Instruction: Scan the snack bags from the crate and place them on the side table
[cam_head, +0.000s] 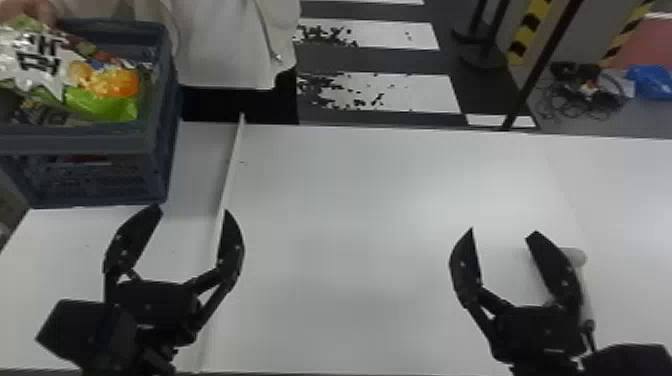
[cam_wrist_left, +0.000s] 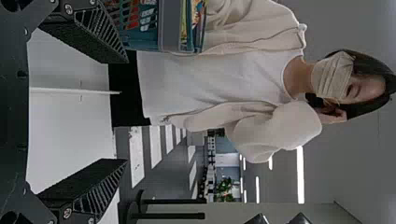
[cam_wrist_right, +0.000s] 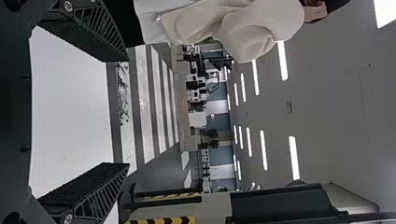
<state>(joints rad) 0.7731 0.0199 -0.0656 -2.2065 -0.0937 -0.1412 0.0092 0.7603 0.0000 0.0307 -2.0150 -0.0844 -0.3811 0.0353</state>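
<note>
We hold our left gripper (cam_head: 193, 210) wide open and empty, near the crate (cam_head: 100, 142); our right gripper (cam_head: 503, 231) is also spread wide and empty, above the white table (cam_head: 350, 200). We see the snack bags (cam_head: 107, 102) piled inside the crate.

Crate: blue-gray, slatted-sided (cam_head: 155, 145), held by a person over the white table (cam_head: 360, 200) at the robot's left.
Starburst snack bag: silvery white and green with bold black lettering (cam_head: 32, 60), lying in the crate's top.
Handled device: whitish (cam_head: 578, 256), partly hidden, at the table's right.
</note>
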